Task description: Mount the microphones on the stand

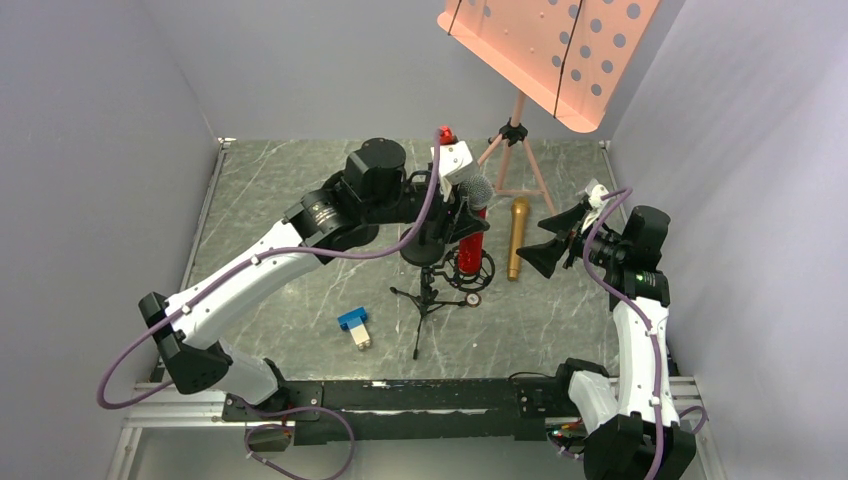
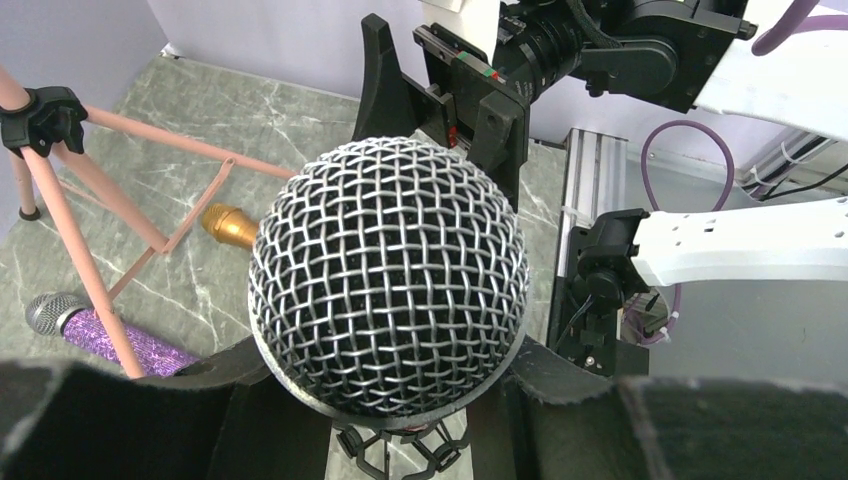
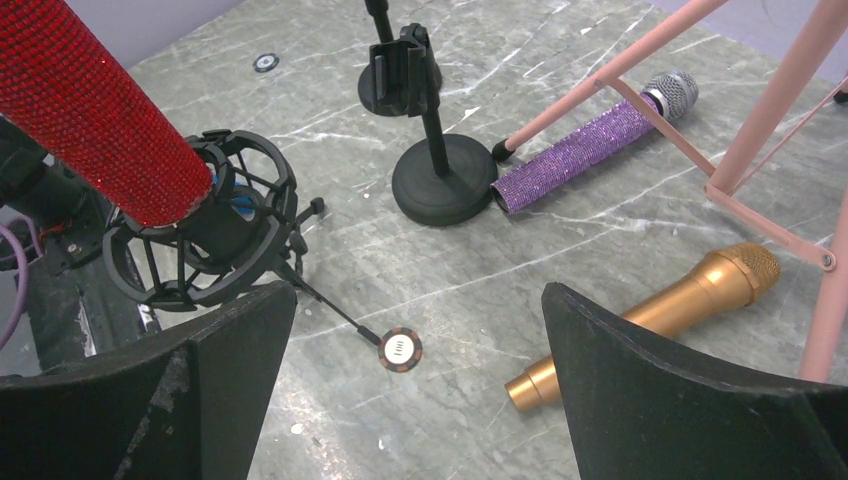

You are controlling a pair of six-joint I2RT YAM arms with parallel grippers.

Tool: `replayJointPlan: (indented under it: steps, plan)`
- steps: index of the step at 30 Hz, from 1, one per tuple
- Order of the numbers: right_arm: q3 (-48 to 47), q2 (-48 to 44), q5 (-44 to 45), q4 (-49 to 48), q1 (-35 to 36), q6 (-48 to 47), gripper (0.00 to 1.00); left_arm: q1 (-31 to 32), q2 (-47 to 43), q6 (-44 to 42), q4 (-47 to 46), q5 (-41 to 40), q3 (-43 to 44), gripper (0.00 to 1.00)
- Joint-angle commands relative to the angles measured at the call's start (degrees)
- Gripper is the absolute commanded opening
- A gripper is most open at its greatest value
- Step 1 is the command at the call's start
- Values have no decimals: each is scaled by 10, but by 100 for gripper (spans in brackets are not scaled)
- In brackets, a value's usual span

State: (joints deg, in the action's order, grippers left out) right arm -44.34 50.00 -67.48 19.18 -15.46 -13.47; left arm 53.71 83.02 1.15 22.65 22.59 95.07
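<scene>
The left fingers [image 2: 130,425] are closed on the glittery red stick microphone with a silver mesh head [image 2: 388,275], gripping just beneath the head. Its lower end sits in the black spider cradle of a small tripod stand [image 3: 200,250] near the middle of the surface. The right fingers [image 3: 680,400] are spread wide and hold nothing, hovering just right of that stand. Below them the all-gold microphone [image 3: 650,320] lies flat, right of centre. Toward the far edge, the glittery purple microphone [image 3: 590,145] lies beside a black round-base clip stand [image 3: 440,180] and the feet of a pink music stand [image 1: 515,150].
</scene>
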Motion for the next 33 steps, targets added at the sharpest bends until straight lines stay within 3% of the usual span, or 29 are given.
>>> replayJointPlan:
  steps: [1,20,28,33]
  plan:
    - [0,-9,2,-21,-4,-10,100,-4,17,-4,-9,2,20,0]
    - [14,-6,-24,-24,-4,-30,100,-4,15,-46,51,12,-20,0]
    - [20,-7,-55,46,-3,-161,99,-5,44,-63,134,30,44,0]
    - [12,5,-63,99,10,-223,99,-5,51,-77,140,31,46,0]
